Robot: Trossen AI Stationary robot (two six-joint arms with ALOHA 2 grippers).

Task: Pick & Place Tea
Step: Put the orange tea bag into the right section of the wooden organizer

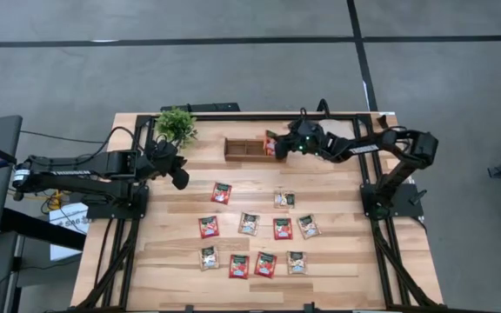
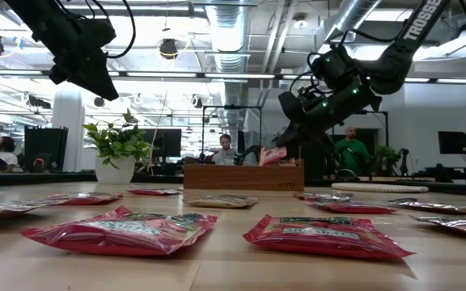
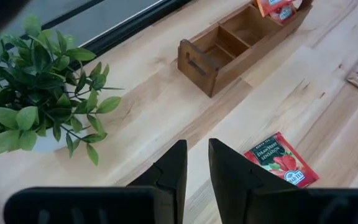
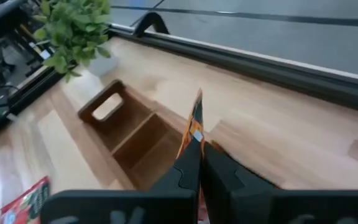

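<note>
My right gripper is over the right end of the wooden compartment box and is shut on an orange-red tea packet. In the low view that packet stands just above the box's rim. Several more tea packets lie flat on the table's near half. My left gripper hovers above the table left of a red strawberry packet, its fingers a narrow gap apart and holding nothing. My right gripper pinches the tea packet between its two fingers at one edge. It comes slanting down from the table's right side. The packet stands on edge over the box's right end compartment. I cannot tell whether its lower end touches the box.
A potted plant stands at the far left, beside the box's left end. The box's left and middle compartments are bare wood. There is open tabletop between the box and the rows of packets. People stand in the room behind the table.
</note>
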